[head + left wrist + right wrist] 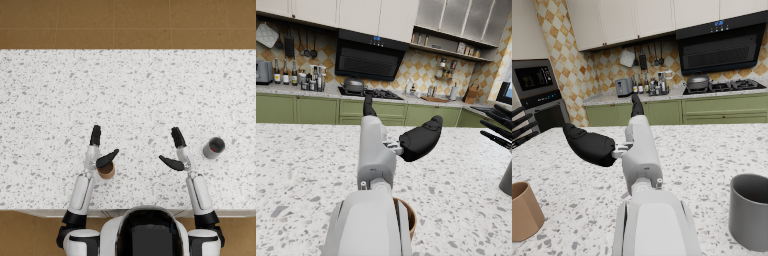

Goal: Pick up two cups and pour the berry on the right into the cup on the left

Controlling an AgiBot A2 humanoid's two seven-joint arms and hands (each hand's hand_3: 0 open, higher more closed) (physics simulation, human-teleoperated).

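Speckled white countertop (130,90), kitchen behind | grey cup (213,148) holding a red berry (214,148) stands upright, just right of the right hand (177,152) | brown cup (106,171) sits under the left hand (99,152) | both hands spread, holding nothing

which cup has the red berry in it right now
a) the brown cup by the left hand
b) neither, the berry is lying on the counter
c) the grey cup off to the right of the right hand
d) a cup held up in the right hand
c: in the head view a red spot shows inside the grey cup, which stands on the counter beyond the empty right hand; the brown cup sits by the left hand.
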